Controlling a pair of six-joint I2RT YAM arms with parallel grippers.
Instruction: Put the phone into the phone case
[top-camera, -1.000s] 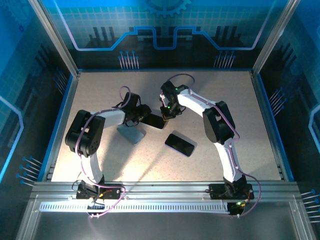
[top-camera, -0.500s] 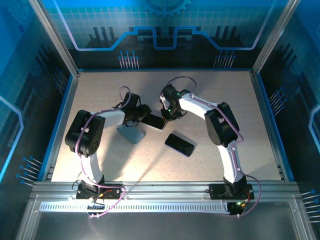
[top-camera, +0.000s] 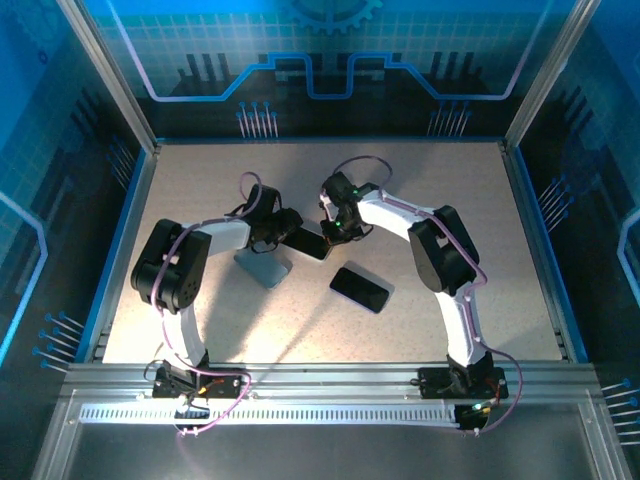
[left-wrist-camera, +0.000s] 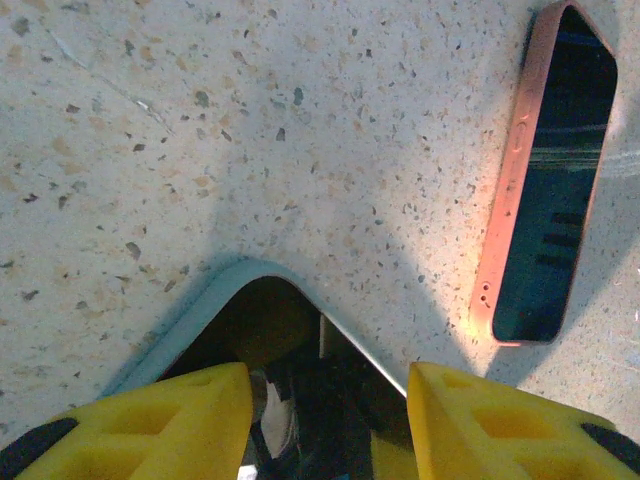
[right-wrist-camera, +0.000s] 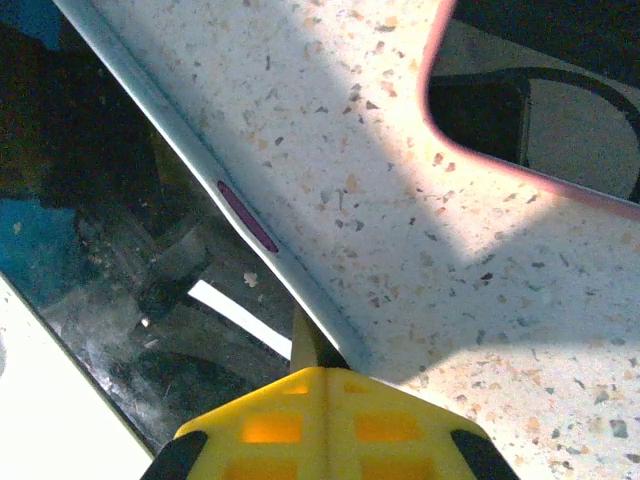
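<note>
Taking the pink phone (top-camera: 360, 288) as my mark, I have bare table (top-camera: 330, 335) on its near side and rightward up to the right arm (top-camera: 440, 250). Beyond its far-left corner the grey-rimmed phone case (top-camera: 310, 243), clamped by right gripper (top-camera: 335, 231), blocks passage; a grey slab (top-camera: 262, 266) lies to the phone's left.

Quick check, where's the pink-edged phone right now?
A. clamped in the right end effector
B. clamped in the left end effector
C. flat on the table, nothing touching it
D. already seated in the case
C: the left wrist view shows the phone lying flat on the table with nothing touching it, while the left end effector straddles the corner of the case instead.
</note>
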